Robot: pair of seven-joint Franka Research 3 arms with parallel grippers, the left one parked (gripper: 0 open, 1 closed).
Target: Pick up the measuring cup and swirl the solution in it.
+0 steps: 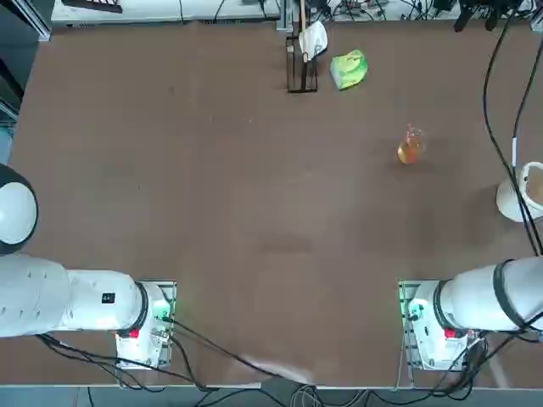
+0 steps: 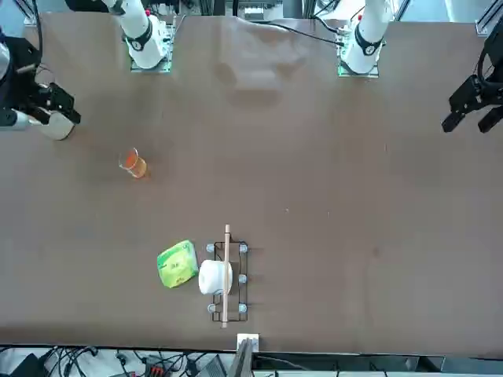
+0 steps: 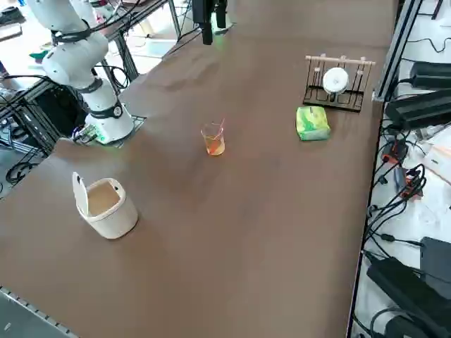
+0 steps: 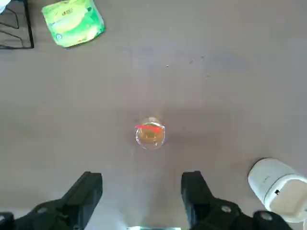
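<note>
The counter is carrying everything untouched, so the task is sitting at its start: reaching, gripping, lifting and swirling are all remaining. The right pincer is hanging released and empty, high above the surface, with the cup standing upright ahead of its fingers, well apart from the green pack and the white cup. The solution is filling only the cup's bottom. The red mark at its rim is proving hard to identify.

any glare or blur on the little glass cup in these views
Right wrist view: the measuring cup looks soft-edged, with a red streak across its mouth, ahead of the open right hand. Top view: it is small, slightly smeared. Right side view: sharpest, orange solution clear; no strong glare.
</note>
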